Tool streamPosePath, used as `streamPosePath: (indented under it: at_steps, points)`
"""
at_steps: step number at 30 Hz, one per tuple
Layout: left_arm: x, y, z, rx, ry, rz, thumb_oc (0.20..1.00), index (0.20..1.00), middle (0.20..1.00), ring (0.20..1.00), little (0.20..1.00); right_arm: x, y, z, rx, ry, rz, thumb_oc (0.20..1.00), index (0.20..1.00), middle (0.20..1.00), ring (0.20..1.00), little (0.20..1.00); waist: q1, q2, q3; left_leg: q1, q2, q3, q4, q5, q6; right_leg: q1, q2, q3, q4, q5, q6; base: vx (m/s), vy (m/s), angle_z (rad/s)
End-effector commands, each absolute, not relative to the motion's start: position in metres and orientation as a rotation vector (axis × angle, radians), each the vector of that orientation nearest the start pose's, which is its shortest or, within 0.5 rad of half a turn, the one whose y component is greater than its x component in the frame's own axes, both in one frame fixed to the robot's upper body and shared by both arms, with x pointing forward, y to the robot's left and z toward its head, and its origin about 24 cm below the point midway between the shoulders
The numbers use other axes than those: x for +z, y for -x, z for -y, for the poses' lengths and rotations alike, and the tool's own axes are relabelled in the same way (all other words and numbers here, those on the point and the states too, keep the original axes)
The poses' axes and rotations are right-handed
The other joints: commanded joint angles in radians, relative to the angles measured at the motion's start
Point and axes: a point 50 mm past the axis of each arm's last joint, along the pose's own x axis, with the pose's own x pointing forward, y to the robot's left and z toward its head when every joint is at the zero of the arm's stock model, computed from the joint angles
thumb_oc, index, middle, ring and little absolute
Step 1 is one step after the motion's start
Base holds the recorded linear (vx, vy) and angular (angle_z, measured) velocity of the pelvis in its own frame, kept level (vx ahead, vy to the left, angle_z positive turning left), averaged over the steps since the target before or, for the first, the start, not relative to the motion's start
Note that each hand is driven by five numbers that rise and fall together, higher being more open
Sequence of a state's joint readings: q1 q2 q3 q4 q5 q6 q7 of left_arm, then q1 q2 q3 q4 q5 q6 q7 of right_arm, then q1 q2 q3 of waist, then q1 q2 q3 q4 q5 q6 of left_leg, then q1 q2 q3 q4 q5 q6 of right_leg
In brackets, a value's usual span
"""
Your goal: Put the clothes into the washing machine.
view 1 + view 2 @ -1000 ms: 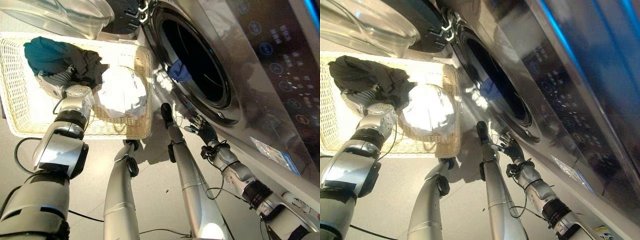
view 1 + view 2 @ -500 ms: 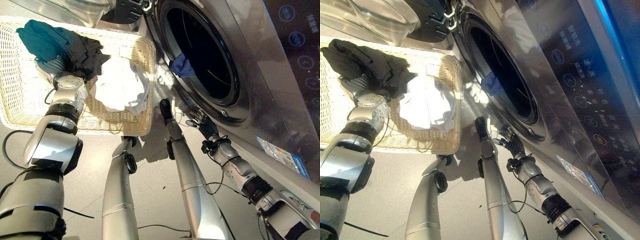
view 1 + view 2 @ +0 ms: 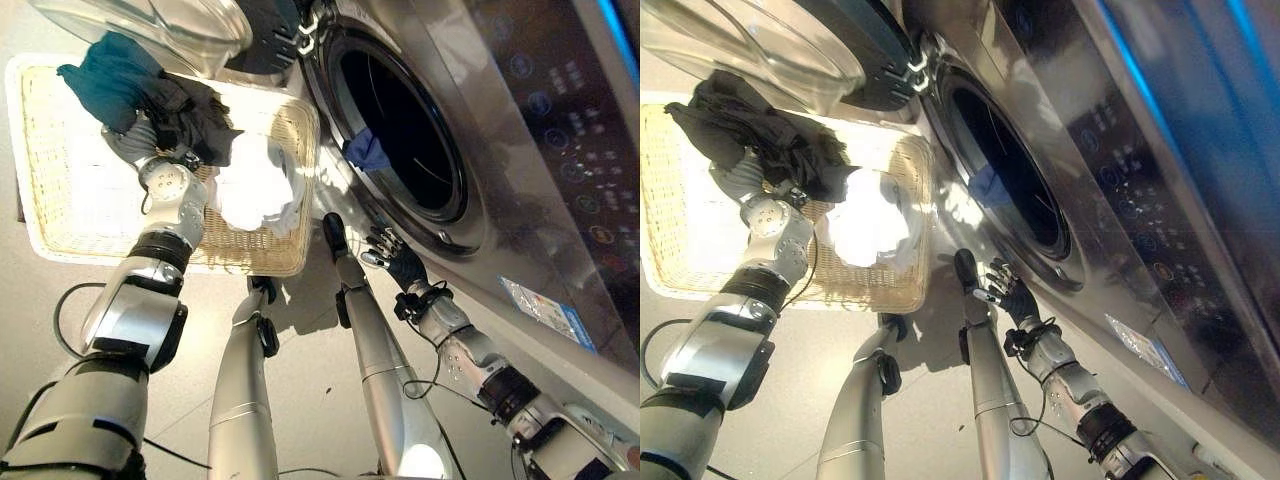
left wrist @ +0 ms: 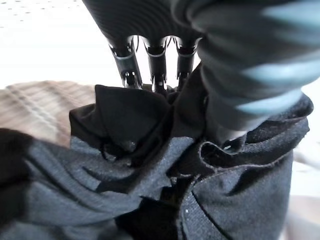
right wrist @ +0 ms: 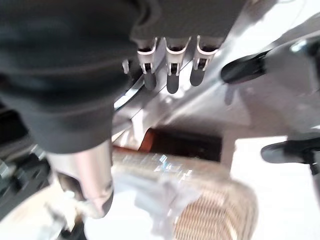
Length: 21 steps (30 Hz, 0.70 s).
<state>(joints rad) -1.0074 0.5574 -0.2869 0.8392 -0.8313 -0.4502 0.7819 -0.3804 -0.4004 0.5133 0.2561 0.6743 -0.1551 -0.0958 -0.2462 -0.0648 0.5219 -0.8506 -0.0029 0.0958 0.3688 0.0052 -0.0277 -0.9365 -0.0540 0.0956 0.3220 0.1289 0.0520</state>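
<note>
Left hand (image 3: 150,150) has its fingers (image 4: 155,75) curled into a bundle of dark clothes (image 3: 165,95), grey-black cloth, which it holds lifted just above the wicker basket (image 3: 60,210) on the floor; the wrist view shows the dark knit folded tight against the palm, so the grip looks firm. A white garment (image 3: 255,190) lies in the basket's corner nearest the washing machine (image 3: 520,180), and a blue piece (image 3: 366,150) already hangs at the lower lip of the open drum (image 3: 400,130). The glass door (image 3: 150,25) is swung wide, above the basket. Right hand (image 3: 395,262) hovers low beside the machine's front, below the drum opening, fingers loosely spread and holding nothing. The step in hand looks like carrying the dark bundle across to the drum. To do it well, the bundle should rise clear of the basket rim so no trailing sleeve drags the white garment along, then pass under the open door and go deep into the drum before the fingers let go, so that nothing drapes over the lip as the blue piece does
</note>
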Motion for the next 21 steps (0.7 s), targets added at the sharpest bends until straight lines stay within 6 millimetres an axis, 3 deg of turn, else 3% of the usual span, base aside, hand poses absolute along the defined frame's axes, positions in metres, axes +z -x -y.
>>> streamPosePath:
  at_steps: [1,2,7,11,13,16,21]
  points:
    - [0.272,-0.363,-0.256,0.716,0.334,0.790,0.200,0.200,0.200,0.200,0.200,0.091,-0.291,0.113,0.389,-0.109,0.194,1.000,1.000,1.000,1.000,1.000,0.042,0.037,-0.002,0.081,-0.057,0.005,-0.066,0.005,-0.002,0.085,0.096,-0.039,-0.047,-0.064,-0.021,-0.09,-0.119,0.09]
    - [0.263,-0.357,-0.253,0.686,0.266,0.813,0.200,0.200,0.200,0.200,0.200,0.100,-0.289,0.111,0.411,-0.043,0.259,1.000,1.000,1.000,1.000,1.000,0.066,0.052,-0.002,0.111,-0.055,-0.006,-0.096,0.018,-0.006,0.120,0.086,-0.060,-0.047,-0.082,-0.021,-0.11,-0.142,0.16]
    - [0.251,-0.351,-0.241,0.595,0.081,0.852,0.200,0.200,0.200,0.200,0.200,0.117,-0.292,0.110,0.416,0.066,0.353,1.000,1.000,1.000,1.000,1.000,0.109,0.073,-0.002,0.161,-0.054,-0.016,-0.131,0.030,-0.012,0.182,0.064,-0.103,-0.042,-0.110,-0.022,-0.06,-0.109,0.21]
    - [0.241,-0.337,-0.212,0.313,-0.170,0.899,0.200,0.200,0.200,0.200,0.200,0.155,-0.302,0.111,0.408,0.182,0.486,1.000,1.000,1.000,1.000,1.000,0.175,0.102,-0.002,0.238,-0.051,-0.034,-0.193,0.054,-0.018,0.273,0.039,-0.163,-0.048,-0.139,-0.022,-0.07,-0.150,0.30]
    - [0.240,-0.335,-0.207,0.245,-0.175,0.898,0.200,0.200,0.200,0.200,0.200,0.161,-0.303,0.111,0.404,0.197,0.508,1.000,1.000,1.000,1.000,1.000,0.184,0.107,-0.002,0.249,-0.051,-0.038,-0.202,0.059,-0.018,0.284,0.036,-0.171,-0.047,-0.143,-0.023,-0.03,-0.071,0.22]
    - [0.232,-0.323,-0.181,-0.081,-0.147,0.836,0.200,0.200,0.200,0.200,0.200,0.183,-0.308,0.106,0.369,0.286,0.593,1.000,1.000,1.000,1.000,1.000,0.217,0.126,-0.002,0.289,-0.058,-0.049,-0.224,0.066,-0.019,0.332,0.022,-0.202,-0.053,-0.151,-0.022,-0.04,-0.087,0.18]
    - [0.226,-0.311,-0.159,-0.374,-0.090,0.769,0.200,0.200,0.200,0.200,0.200,0.205,-0.310,0.102,0.329,0.410,0.693,1.000,1.000,1.000,1.000,1.000,0.239,0.146,-0.002,0.302,-0.062,-0.050,-0.243,0.079,-0.014,0.350,0.009,-0.226,-0.069,-0.139,-0.018,-0.03,-0.016,0.13]
